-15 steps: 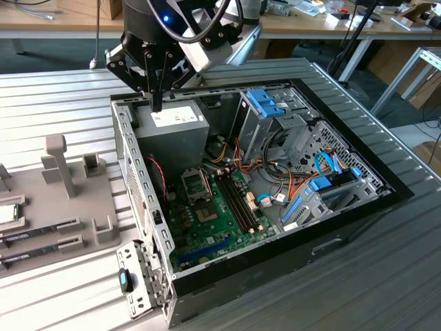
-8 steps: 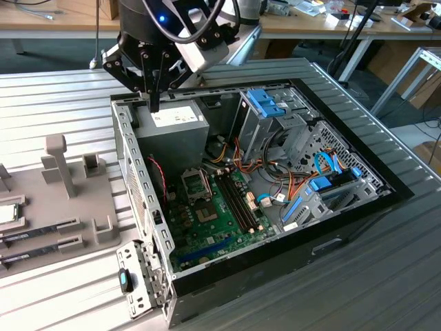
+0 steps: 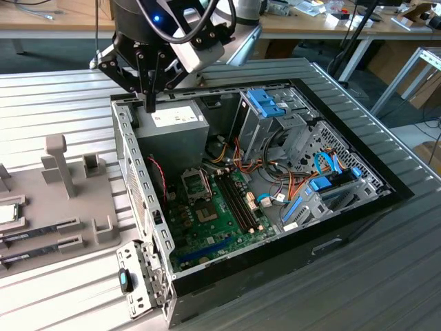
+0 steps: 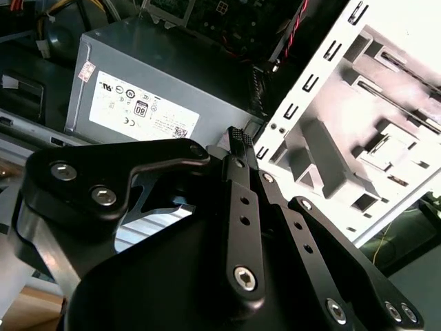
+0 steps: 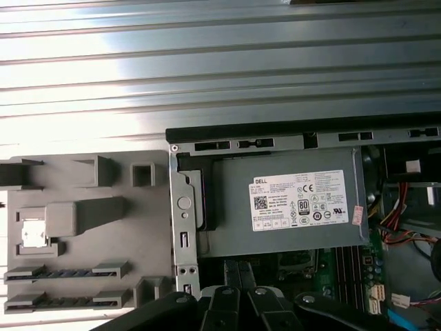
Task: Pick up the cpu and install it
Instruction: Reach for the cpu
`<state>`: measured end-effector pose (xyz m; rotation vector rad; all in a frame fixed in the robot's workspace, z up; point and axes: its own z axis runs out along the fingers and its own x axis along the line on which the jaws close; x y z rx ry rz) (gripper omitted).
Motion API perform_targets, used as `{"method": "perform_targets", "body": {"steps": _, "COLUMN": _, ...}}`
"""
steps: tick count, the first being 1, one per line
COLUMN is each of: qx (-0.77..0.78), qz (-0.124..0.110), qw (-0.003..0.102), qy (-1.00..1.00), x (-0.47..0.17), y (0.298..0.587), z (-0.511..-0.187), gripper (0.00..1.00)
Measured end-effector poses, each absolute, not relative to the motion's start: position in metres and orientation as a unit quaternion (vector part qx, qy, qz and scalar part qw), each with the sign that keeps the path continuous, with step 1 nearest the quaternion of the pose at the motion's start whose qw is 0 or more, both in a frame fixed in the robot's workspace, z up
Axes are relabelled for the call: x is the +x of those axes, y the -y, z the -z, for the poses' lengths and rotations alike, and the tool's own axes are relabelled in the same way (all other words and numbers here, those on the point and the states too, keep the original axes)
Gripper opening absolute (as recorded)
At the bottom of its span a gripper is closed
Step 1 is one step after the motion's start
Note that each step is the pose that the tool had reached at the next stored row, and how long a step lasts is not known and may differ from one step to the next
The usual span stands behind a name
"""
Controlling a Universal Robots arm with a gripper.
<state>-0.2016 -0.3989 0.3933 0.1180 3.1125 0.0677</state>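
A workshop: open computer case (image 3: 275, 255) on ribbed metal table (image 3: 386, 276), benches (image 3: 55, 29) behind.

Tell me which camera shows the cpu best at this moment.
The first wrist view: the cpu lies whole in its pocket on the grey tray, silver top facing the camera. In the exterior view the cpu sits at the picture's left edge, partly cut off. The second wrist view faces the power supply instead.

In the exterior view the cpu (image 3: 7, 214) — at nine o'clock from the computer case (image 3: 275, 269) — is cut off by the picture's edge, as are the memory sticks (image 3: 27, 234) at its six o'clock and the grey tray (image 3: 27, 183) under both.
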Motion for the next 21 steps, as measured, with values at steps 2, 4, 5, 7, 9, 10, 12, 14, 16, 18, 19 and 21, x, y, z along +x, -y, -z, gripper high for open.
{"method": "perform_targets", "body": {"steps": 2, "qx": 0.038, "qz": -0.022, "qw": 0.013, "qy": -0.999, "x": -0.203, "y": 0.399, "z": -0.393, "gripper": 0.11}}
{"method": "perform_targets", "body": {"steps": 4, "qx": 0.038, "qz": -0.022, "qw": 0.013, "qy": -0.999, "x": -0.205, "y": 0.399, "z": -0.393, "gripper": 0.11}}
{"method": "perform_targets", "body": {"steps": 5, "qx": 0.038, "qz": -0.022, "qw": 0.013, "qy": -0.999, "x": -0.205, "y": 0.399, "z": -0.393, "gripper": 0.11}}
{"method": "perform_targets", "body": {"steps": 7, "qx": 0.038, "qz": -0.022, "qw": 0.013, "qy": -0.999, "x": -0.207, "y": 0.399, "z": -0.393, "gripper": 0.11}}
{"method": "perform_targets", "body": {"steps": 9, "qx": 0.038, "qz": -0.022, "qw": 0.013, "qy": -0.999, "x": -0.208, "y": 0.399, "z": -0.393, "gripper": 0.11}}
{"method": "perform_targets", "body": {"steps": 10, "qx": 0.038, "qz": -0.022, "qw": 0.013, "qy": -0.999, "x": -0.209, "y": 0.399, "z": -0.393, "gripper": 0.11}}
{"method": "perform_targets", "body": {"steps": 12, "qx": 0.038, "qz": -0.022, "qw": 0.013, "qy": -0.999, "x": -0.211, "y": 0.399, "z": -0.393, "gripper": 0.11}}
{"method": "perform_targets", "body": {"steps": 14, "qx": 0.038, "qz": -0.022, "qw": 0.013, "qy": -0.999, "x": -0.211, "y": 0.399, "z": -0.393, "gripper": 0.11}}
{"method": "perform_targets", "body": {"steps": 16, "qx": 0.038, "qz": -0.022, "qw": 0.013, "qy": -0.999, "x": -0.213, "y": 0.399, "z": -0.393, "gripper": 0.11}}
{"method": "perform_targets", "body": {"steps": 18, "qx": 0.038, "qz": -0.022, "qw": 0.013, "qy": -0.999, "x": -0.214, "y": 0.399, "z": -0.393, "gripper": 0.11}}
{"method": "perform_targets", "body": {"steps": 19, "qx": 0.038, "qz": -0.022, "qw": 0.013, "qy": -0.999, "x": -0.215, "y": 0.399, "z": -0.393, "gripper": 0.11}}
{"method": "perform_targets", "body": {"steps": 21, "qx": 0.038, "qz": -0.022, "qw": 0.013, "qy": -0.999, "x": -0.216, "y": 0.399, "z": -0.393, "gripper": 0.11}}
